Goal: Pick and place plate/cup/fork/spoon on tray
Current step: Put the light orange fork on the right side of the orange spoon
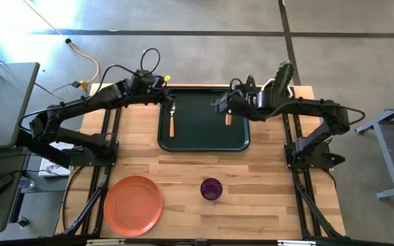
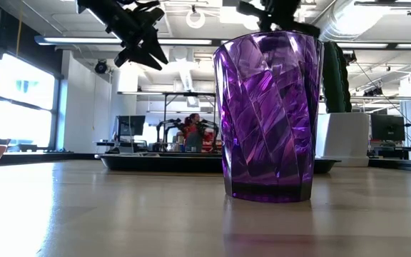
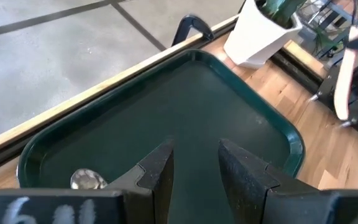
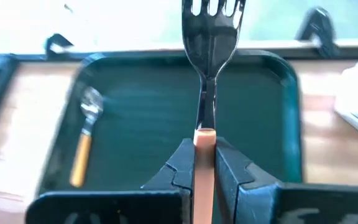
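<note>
The cup [image 2: 268, 118] looks like glossy, faceted translucent plastic. The table [image 1: 252, 178] is matt pale wood. The fork [image 4: 210, 56] has shiny metal tines.

Left arm [image 1: 81, 109]: I see a matte black jointed arm on the left of the high view, links boxy, black cables looping above its wrist near the upper centre.
Right arm [image 1: 306, 113]: same black build on the right of the frame, with a small green light near its wrist.
Left gripper [image 3: 194, 171]: I see two black fingers with stepped inner edges; a black bar along the frame's bottom carries white scrawled marks at lower left.
Right gripper [image 4: 205, 165]: I see two black angular fingers with notched inner faces, rising from a black crossbar at the bottom.
</note>
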`<state>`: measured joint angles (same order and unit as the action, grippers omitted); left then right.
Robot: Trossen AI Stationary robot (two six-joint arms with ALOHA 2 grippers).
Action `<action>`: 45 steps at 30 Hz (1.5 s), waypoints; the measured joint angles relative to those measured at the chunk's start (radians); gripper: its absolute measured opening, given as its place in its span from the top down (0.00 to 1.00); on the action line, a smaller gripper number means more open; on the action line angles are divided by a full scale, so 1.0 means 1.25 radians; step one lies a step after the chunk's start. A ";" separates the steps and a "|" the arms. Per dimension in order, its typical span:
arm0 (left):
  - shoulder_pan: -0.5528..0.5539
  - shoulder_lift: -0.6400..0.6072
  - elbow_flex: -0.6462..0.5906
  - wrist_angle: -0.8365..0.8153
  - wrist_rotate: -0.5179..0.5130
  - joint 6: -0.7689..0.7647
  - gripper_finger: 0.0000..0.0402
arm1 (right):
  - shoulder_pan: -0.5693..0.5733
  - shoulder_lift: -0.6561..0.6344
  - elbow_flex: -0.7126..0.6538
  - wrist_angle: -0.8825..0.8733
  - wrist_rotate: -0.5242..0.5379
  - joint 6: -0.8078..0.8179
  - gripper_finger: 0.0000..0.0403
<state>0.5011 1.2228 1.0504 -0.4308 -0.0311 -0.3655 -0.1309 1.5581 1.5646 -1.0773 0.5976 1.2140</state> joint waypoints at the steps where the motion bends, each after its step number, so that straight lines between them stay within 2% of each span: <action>1: 0.000 0.000 0.000 -0.013 -0.002 0.000 0.71 | -0.011 0.000 0.000 0.031 0.000 -0.025 0.97; 6: 0.014 0.000 0.000 -0.034 -0.042 0.007 0.71 | -0.065 0.006 0.000 0.177 -0.021 -0.132 0.97; 15: 0.062 0.000 0.000 -0.035 -0.054 0.058 0.71 | -0.139 0.046 0.000 0.457 -0.143 -0.283 0.97; 20: 0.099 -0.018 0.000 -0.043 -0.054 0.091 0.71 | -0.163 0.073 -0.001 0.577 -0.194 -0.308 0.97; 29: 0.173 -0.081 0.000 -0.059 -0.055 0.127 0.71 | -0.186 0.080 0.002 0.697 -0.222 -0.327 0.97; 35: 0.197 -0.105 0.000 -0.059 -0.056 0.129 0.71 | -0.185 0.092 0.087 0.700 -0.229 -0.369 0.97; 39: 0.204 -0.107 0.000 -0.065 -0.056 0.129 0.71 | -0.185 0.137 0.190 0.678 -0.231 -0.413 0.97; 45: 0.203 -0.107 0.000 -0.079 -0.072 0.129 0.71 | -0.188 0.282 0.400 0.473 -0.276 -0.419 0.97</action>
<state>0.7551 1.0889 1.0500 -0.5291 -0.1217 -0.2046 -0.3664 1.9109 2.0648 -0.4854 0.2521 0.6897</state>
